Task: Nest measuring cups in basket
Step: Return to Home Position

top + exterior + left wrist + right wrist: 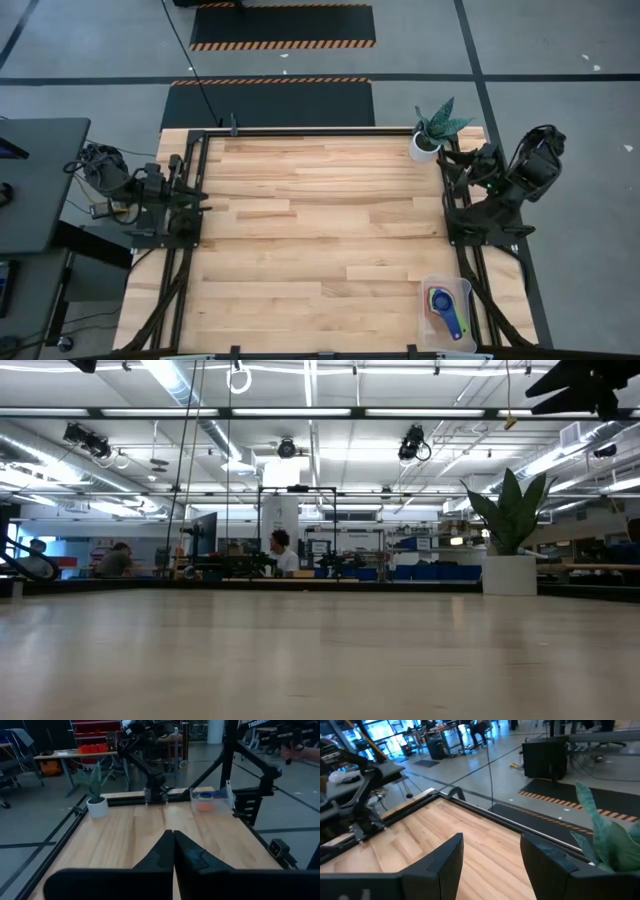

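- Found basket (428, 328) in a corner of the worktop (320, 230) on the right edge, at the opposite end of that edge from the plant pot (424, 148).
- Logged measuring cups (445, 304) nested inside the basket, a blue one uppermost.
- Noted left arm (150, 192) folded at the left edge; left fingers (161, 854) clenched tip to tip, grasping nothing.
- Noted right arm (505, 180) folded at the right edge, near the pot; right fingers (445, 862) released, wide gap between.
- Marked bare wood across the middle, from one arm's edge to the other.
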You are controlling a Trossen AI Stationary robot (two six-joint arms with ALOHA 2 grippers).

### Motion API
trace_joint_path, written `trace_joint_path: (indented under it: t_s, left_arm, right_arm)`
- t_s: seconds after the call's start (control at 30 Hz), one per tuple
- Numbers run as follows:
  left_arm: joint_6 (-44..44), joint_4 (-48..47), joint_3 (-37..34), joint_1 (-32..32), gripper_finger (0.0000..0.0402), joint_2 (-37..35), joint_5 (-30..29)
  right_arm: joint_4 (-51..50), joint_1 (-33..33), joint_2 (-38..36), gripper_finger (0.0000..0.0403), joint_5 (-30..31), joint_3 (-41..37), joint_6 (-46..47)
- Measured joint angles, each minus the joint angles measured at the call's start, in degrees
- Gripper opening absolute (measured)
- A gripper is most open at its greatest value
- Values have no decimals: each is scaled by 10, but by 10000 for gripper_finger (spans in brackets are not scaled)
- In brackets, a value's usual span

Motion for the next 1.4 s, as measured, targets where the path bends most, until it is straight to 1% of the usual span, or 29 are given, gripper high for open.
trace_joint_path:
  t_s: [0.17, 0.3, 0.43, 0.7, 0.87, 0.93, 1.07, 1.27, 1.4]
  left_arm:
    - [2, -6, -5, 0, 7, -1, -7]
    - [-13, 0, -33, 0, 7, -31, -15]
    - [-19, 23, -66, 0, 7, -70, -17]
    - [1, 75, -135, 0, 7, -133, -16]
    - [47, 146, -170, 0, 7, -134, -14]
    - [51, 153, -184, 0, 7, -134, -17]
    - [36, 176, -205, 0, 7, -134, -19]
    - [36, 200, -248, 0, 7, -134, -19]
    - [36, 244, -285, 0, 7, -134, -20]
  right_arm:
    - [4, -11, -12, 203, -5, -17, 2]
    - [4, -15, -21, 203, 4, -42, 9]
    - [4, -16, -28, 203, 8, -67, 41]
    - [4, -16, -34, 203, 16, -117, 132]
    - [4, -16, -34, 203, 49, -148, 184]
    - [4, -16, -34, 203, 57, -165, 198]
    - [7, -16, -34, 203, 57, -193, 233]
    - [9, -16, -34, 203, 54, -220, 254]
    - [9, -16, -34, 203, 54, -230, 262]
